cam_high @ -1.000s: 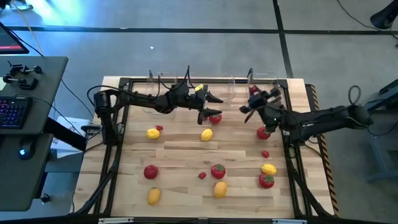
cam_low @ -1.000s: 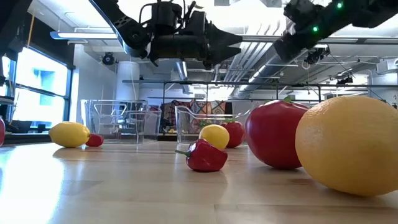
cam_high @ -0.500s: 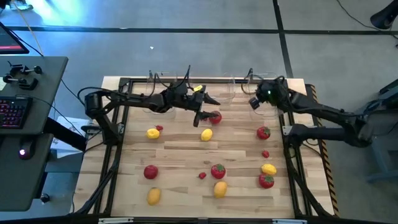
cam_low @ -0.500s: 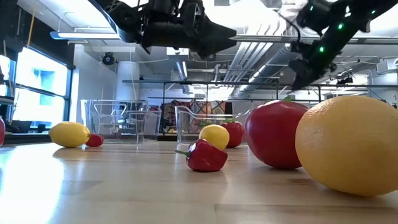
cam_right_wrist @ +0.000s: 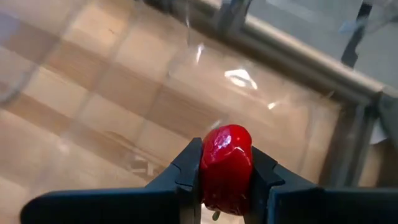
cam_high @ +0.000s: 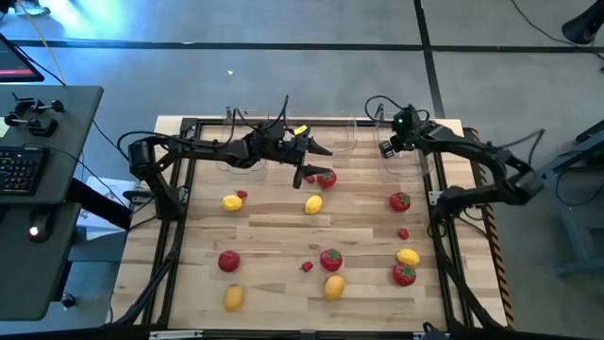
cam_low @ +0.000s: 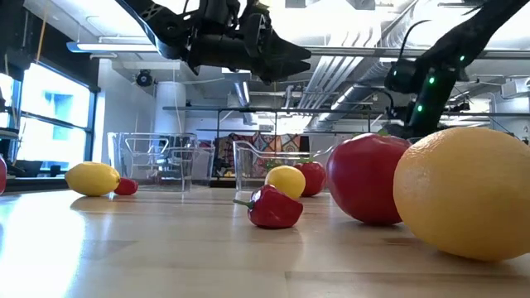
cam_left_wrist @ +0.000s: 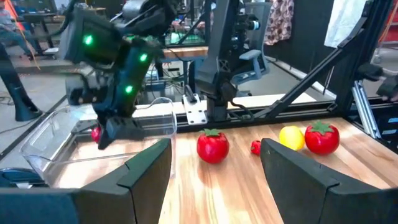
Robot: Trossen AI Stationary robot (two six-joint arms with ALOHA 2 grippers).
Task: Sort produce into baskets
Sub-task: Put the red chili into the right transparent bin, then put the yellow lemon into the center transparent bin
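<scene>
— While my right gripper (cam_right_wrist: 226,186) hangs over the far-right basket (cam_high: 401,161), what's it carrying?

— A small red berry (cam_right_wrist: 226,168), pinched tight between both fingers. Clear plastic walls and bare wood floor show straight below it.

— And your left gripper (cam_high: 304,177)?

— Up off the table, just past the middle basket (cam_low: 257,165) on the near side, fingers spread wide and holding nothing. A tomato (cam_high: 327,178) sits on the wood right beside it, and a yellow lemon (cam_high: 313,203) lies a bit nearer than that.

— What do you see from that left wrist?

— My right arm leaning down into its basket with green lights glowing, the red berry peeking out at its tip. Beyond the basket, a tomato (cam_left_wrist: 212,146) stands on the boards, then a tiny berry (cam_left_wrist: 255,147), a lemon (cam_left_wrist: 291,137) and another tomato (cam_left_wrist: 321,137) touching it.

— The third basket?

— The left basket (cam_low: 153,161), well away from the right one along the same far edge. A lemon (cam_high: 231,202) with a little berry (cam_high: 243,195) against it lies near it.

— The rest of the produce?

— Scattered on the near half: a tomato (cam_high: 228,261), an orange fruit (cam_high: 233,298), a berry (cam_high: 307,266), another tomato (cam_high: 330,259) with an orange fruit (cam_high: 334,286) just beside it.
</scene>
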